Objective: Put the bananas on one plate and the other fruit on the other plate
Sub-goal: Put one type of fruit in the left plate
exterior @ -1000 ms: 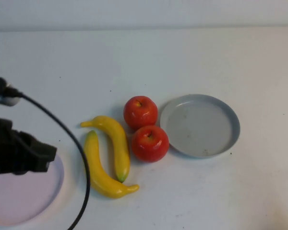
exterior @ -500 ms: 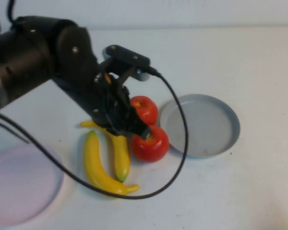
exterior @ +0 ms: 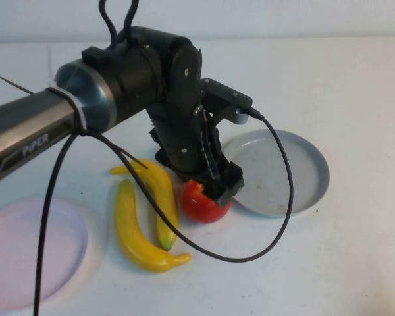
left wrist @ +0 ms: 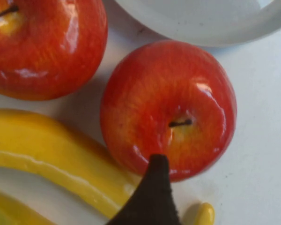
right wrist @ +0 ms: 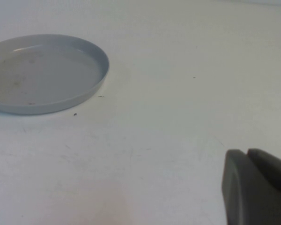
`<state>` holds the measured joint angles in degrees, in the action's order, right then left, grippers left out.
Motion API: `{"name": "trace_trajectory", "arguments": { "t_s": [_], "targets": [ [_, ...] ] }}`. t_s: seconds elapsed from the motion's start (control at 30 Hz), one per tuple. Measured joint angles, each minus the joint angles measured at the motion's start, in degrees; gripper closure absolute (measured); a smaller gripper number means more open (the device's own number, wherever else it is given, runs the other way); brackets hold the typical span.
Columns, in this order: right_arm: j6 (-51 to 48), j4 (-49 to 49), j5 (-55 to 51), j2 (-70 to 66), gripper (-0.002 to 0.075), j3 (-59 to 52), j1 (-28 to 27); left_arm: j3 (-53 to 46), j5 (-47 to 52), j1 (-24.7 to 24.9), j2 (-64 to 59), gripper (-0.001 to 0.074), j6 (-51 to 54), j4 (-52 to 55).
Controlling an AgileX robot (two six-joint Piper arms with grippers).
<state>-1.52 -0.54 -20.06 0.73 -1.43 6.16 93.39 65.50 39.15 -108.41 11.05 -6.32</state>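
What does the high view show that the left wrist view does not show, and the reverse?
Only the high view shows the round pale pink plate at the table's near left, both curved yellow bananas whole, and the left arm reaching over the fruit, its left gripper above the shiny red apples. Only the left wrist view shows both apples unhidden, stems visible, and one dark fingertip beside the nearer apple. Both show the round grey-blue plate, empty, next to the apples. The right gripper appears in neither; its own camera shows it low over bare table.
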Motion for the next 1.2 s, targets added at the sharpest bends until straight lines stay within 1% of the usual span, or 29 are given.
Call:
{"name": "trace_trajectory", "arguments": {
  "t_s": [0.03,0.07,0.13,0.17,0.43,1.2],
  "targets": [
    [0.00,0.00,0.00,0.00,0.0741,0.00,0.00,0.11,-0.63,0.00,-0.63,0.0146,-0.24,0.00],
    [0.00,0.00,0.00,0.00,0.0742,0.00,0.00,0.11,-1.50,0.00,-1.21,0.0115,-0.40,0.00],
    [0.00,0.00,0.00,0.00,0.0742,0.00,0.00,0.11,-3.04,0.00,-2.19,0.0073,-0.64,0.00],
    [0.00,0.00,0.00,0.00,0.0742,0.00,0.00,0.11,-3.60,0.00,-2.37,0.0069,-0.79,0.00],
    [0.00,0.00,0.00,0.00,0.0741,0.00,0.00,0.11,-5.46,0.00,-2.88,0.0067,-1.93,4.29],
    [0.00,0.00,0.00,0.00,0.0741,0.00,0.00,0.66,-6.45,0.00,-6.99,0.0067,-2.00,4.64]
  ]
}}
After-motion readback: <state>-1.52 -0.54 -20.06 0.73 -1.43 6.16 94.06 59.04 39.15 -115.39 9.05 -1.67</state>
